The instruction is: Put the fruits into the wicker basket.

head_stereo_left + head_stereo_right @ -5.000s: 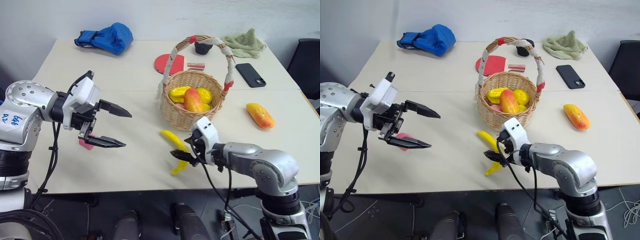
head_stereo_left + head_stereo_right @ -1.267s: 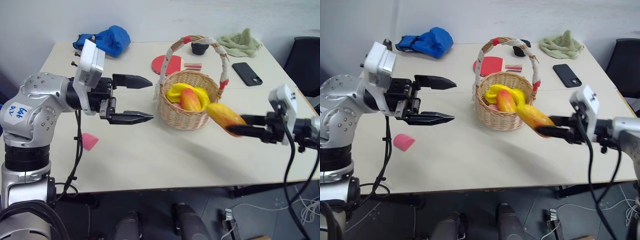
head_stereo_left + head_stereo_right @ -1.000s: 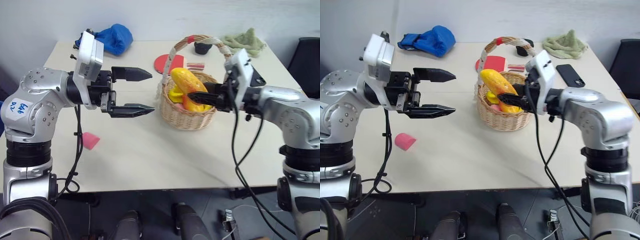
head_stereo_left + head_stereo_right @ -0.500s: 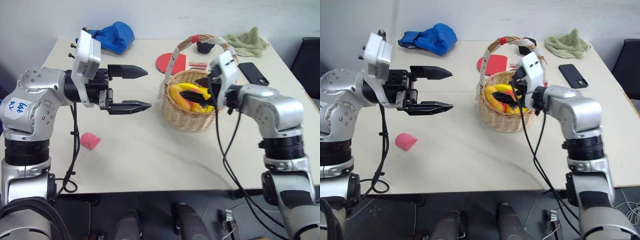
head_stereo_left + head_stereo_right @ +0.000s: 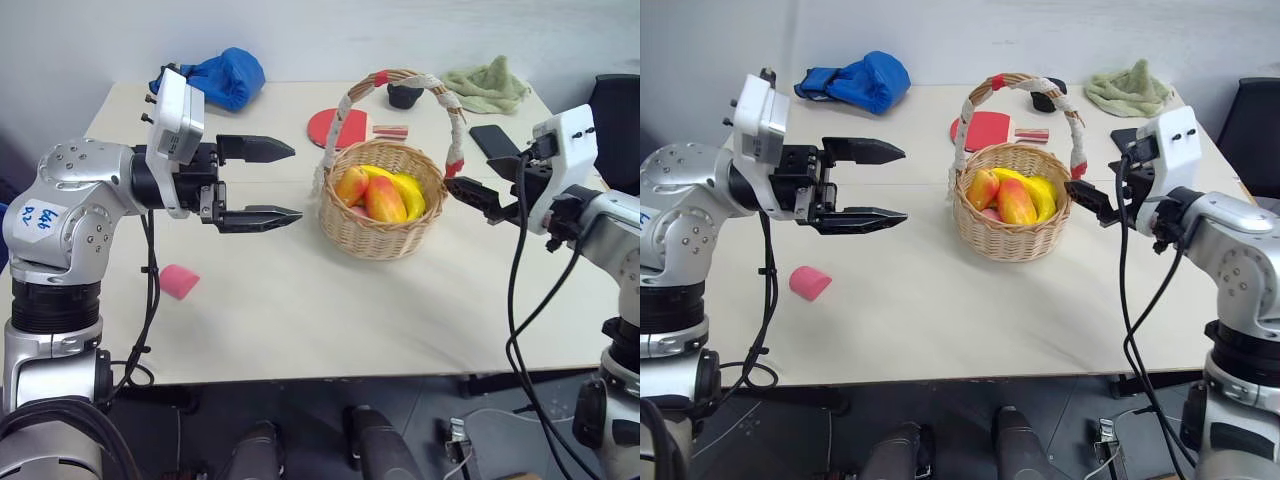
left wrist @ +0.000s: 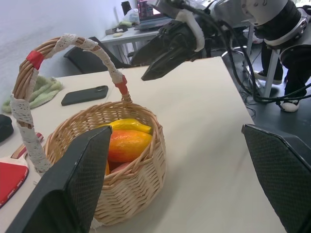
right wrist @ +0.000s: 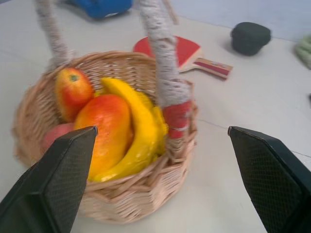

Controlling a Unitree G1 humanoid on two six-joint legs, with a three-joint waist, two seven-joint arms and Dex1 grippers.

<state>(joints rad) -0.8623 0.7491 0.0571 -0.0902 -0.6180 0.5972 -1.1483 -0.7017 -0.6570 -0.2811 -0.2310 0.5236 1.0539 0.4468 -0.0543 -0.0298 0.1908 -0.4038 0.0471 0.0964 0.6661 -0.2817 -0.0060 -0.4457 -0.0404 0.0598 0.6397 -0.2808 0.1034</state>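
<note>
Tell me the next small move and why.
Probably move the right gripper in to the right side of the basket's handle and close on it, keeping the left arm about where it is. The fruits all seem to lie in the wicker basket, the right gripper is open and empty beside it, and the left gripper hangs open. On the table only a pink cylinder and non-fruit items show.

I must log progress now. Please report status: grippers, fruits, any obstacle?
Left gripper open, empty. Right gripper open, empty, beside wicker basket. Fruits in basket. Nothing in the way.

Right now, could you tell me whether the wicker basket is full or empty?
Nearly full: the wicker basket holds a banana and two mangoes, and more fruit beneath.
</note>
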